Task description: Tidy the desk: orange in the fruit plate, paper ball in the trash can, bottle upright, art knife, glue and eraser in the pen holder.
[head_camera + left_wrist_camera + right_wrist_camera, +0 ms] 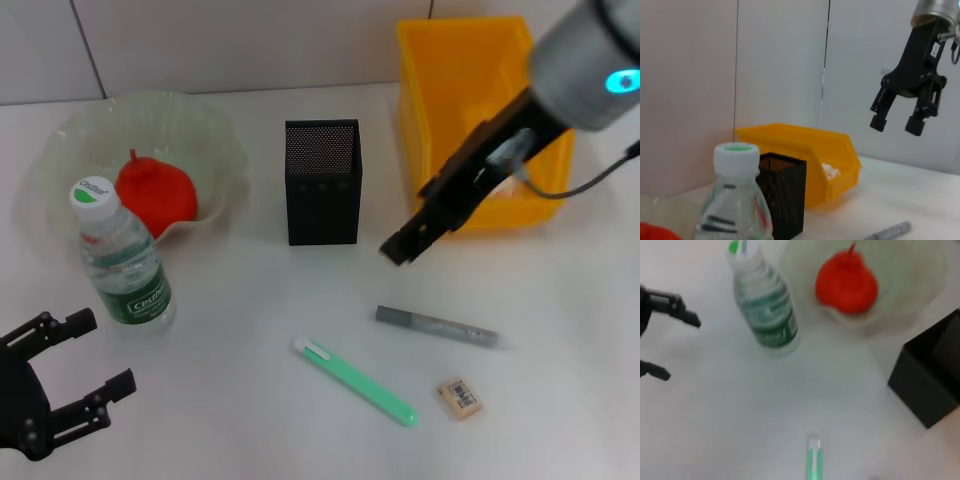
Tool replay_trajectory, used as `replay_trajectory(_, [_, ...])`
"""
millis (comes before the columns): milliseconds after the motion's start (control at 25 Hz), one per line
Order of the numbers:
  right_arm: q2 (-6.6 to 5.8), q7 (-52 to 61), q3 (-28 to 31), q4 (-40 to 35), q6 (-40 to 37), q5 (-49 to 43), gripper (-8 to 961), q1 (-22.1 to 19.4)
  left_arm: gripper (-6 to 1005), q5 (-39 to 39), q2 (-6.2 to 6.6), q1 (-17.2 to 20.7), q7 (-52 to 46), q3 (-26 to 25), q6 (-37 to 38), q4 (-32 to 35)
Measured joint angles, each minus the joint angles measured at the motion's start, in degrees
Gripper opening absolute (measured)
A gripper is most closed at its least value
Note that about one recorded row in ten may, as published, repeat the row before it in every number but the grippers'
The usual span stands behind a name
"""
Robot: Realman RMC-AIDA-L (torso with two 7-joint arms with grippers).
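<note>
**Right arm raised over mid-desk, left arm low at the near edge**

I see the right arm reaching in from the far right, its forearm slanting down and toward the middle of the desk. The right gripper (402, 247) hangs in the air between the pen holder (323, 183) and the yellow trash can (470, 75), above the bare table (250, 400). From the left wrist camera its two fingers (879, 121) point down with a clear gap between them, and nothing is held.

The left gripper (85, 365) sits low at the near left corner, just in front of the bottle (120, 260). Its fingers are spread wide and empty, aimed toward the middle of the desk.

The bottle stands upright with its white cap on, just beside the near rim of the fruit plate (215, 120). The orange (155, 195) lies inside the plate. Something white, which I take for the paper ball (830, 171), lies in the trash can.

Three things lie flat on the table, near side of the pen holder:
- the green art knife (355, 381), lying diagonally
- the grey glue (435, 326) stick, beyond it and to the right
- the eraser (460, 396), just right of the knife's near end

None of them touches another.
</note>
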Motion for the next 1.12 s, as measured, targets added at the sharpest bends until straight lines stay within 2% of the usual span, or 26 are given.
replay_trajectory(120, [0.27, 4.82, -6.19, 4.25, 0.44, -1.79, 813, 4.04, 802, 1.23, -0.05, -0.27, 0.07, 0.0, -1.06, -0.54])
replay_trajectory(320, [0.64, 8.51, -10.62, 11.92, 2.71, -1.33, 813, 7.56, 802, 3.7, -0.02, -1.7, 0.09, 0.03, -1.44, -1.47])
replay_trajectory(640, [0.68, 10.11, -16.55, 15.88, 6.72, 1.15, 814, 7.39, 802, 4.77, -0.08, -3.99, 0.12, 0.54, -2.04, -3.39])
replay_trajectory(840, [0.62, 9.78, -21.1, 16.61, 9.55, 1.15, 814, 7.41, 802, 4.79, -0.03, -5.38, 0.15, 2.73, -4.03, -3.85])
replay_trajectory(1120, [0.69, 10.42, -22.0, 22.83, 14.37, 3.6, 813, 7.4, 802, 5.33, 0.12, -5.31, 0.16, 3.61, -4.49, -3.84])
